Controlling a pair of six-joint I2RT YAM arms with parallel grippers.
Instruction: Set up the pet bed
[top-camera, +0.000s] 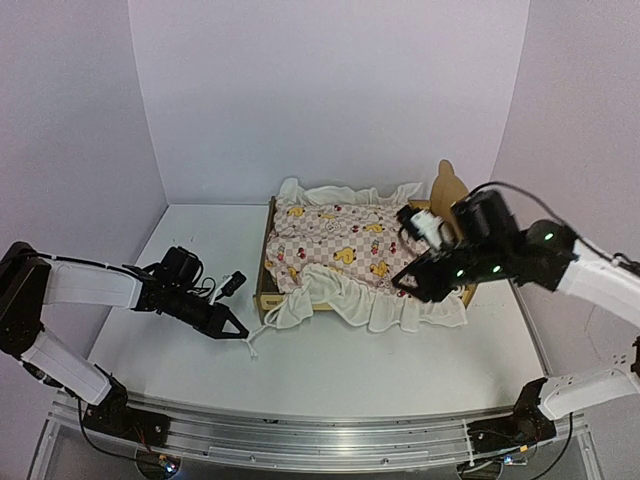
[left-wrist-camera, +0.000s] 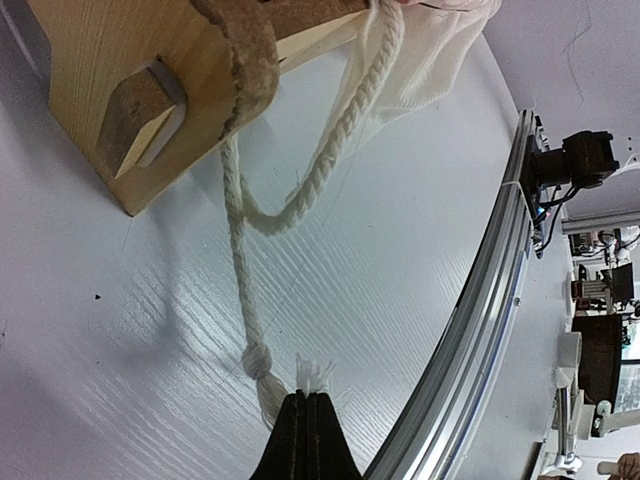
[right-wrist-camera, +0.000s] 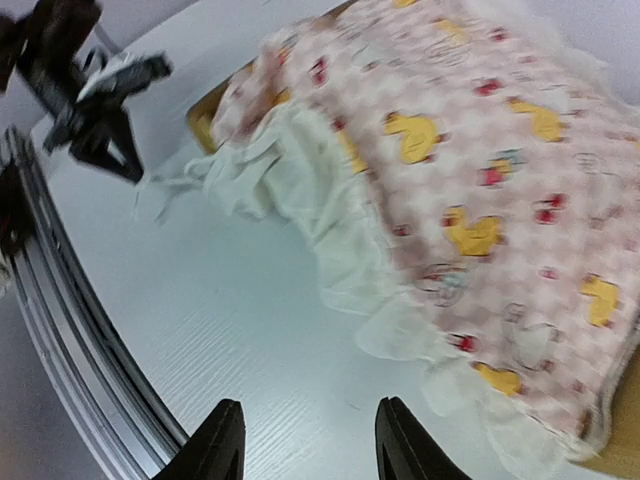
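Sitting mid-way across the table (top-camera: 330, 370), the pet bed (top-camera: 446, 190) wears a duck quilt (top-camera: 335, 245). The left gripper (left-wrist-camera: 308, 402) is closed tight at the frayed tip of a white cord (left-wrist-camera: 238, 250), possibly pinching it. The right gripper (right-wrist-camera: 305, 440) hovers parted, empty.

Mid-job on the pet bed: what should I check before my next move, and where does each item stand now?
1. Left gripper shut on the cord tail: ok.
2. Cord slack, looping on the table: ok.
3. Right gripper open and empty: ok.
4. Quilt flat on the pet bed: not ok, the near edge is bunched and the ruffle spills onto the table.
5. Right arm clear of the headboard: cannot tell, they overlap in the top view.
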